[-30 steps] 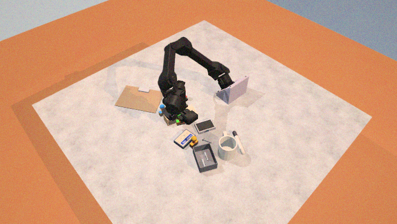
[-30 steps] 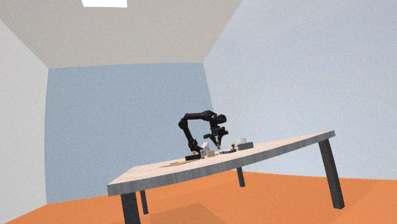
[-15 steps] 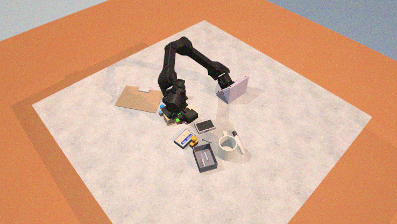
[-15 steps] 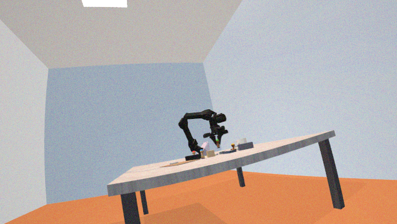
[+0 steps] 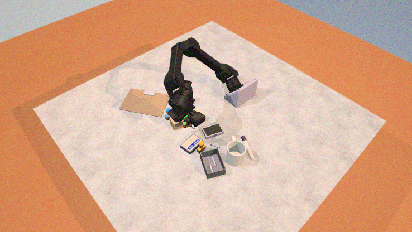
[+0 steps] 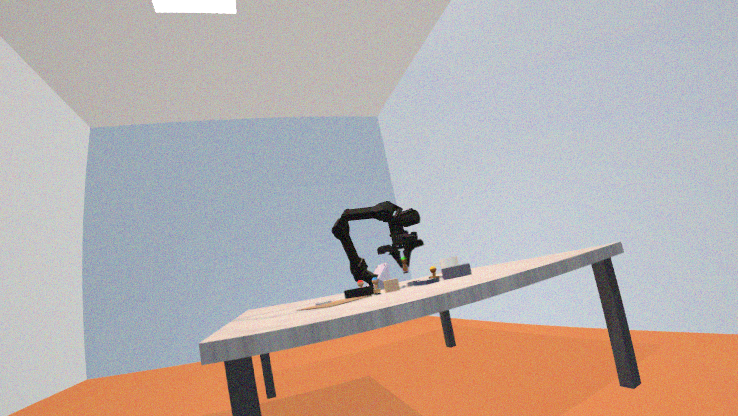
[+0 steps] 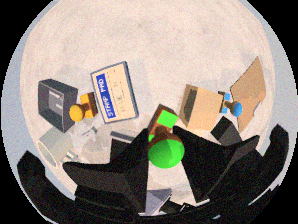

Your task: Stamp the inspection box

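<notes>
My gripper is shut on the green-topped stamp, which has a brown body and hangs above the table with its base down. A flat case marked STAMP PAD lies left of the stamp in the wrist view. A dark-topped grey rectangular item lies near the case. The yellow-topped stamp stands by the case. The blue-topped stamp stands beyond the wooden block. I cannot make out the card or its inspection box.
The wooden block is close to my gripper. A grey tray, a mug, a marker and a screw lie on one side; a clipboard and a lilac panel lie elsewhere.
</notes>
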Robot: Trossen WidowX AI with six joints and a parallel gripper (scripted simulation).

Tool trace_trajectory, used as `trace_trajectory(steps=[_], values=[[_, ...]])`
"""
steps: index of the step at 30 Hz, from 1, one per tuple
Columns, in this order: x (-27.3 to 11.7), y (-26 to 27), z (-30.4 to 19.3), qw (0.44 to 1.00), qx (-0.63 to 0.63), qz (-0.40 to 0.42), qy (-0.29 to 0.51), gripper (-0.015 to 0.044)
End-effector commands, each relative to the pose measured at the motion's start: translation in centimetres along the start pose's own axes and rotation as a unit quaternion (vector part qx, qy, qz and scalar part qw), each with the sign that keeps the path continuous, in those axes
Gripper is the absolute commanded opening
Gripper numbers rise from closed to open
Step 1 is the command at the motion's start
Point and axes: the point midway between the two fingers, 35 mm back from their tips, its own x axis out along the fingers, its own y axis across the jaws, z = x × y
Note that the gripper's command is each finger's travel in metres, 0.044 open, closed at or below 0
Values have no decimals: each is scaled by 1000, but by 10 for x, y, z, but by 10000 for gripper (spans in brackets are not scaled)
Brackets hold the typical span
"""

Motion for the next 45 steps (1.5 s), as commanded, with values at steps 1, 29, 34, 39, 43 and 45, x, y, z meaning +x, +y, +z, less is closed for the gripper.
trace_trajectory(steps=[1, 29, 34, 39, 43, 45], values=[[-2, 0, 0, 1000, 3, 2, 1, 0], [-14, 59, -68, 1000, 1, 8, 1, 0], [-12, 74, -93, 1000, 2, 6, 2, 0], [-12, 74, -94, 1000, 2, 6, 2, 0], [-9, 74, -94, 1000, 1, 6, 2, 0], [-8, 74, -94, 1000, 1, 6, 2, 0]])
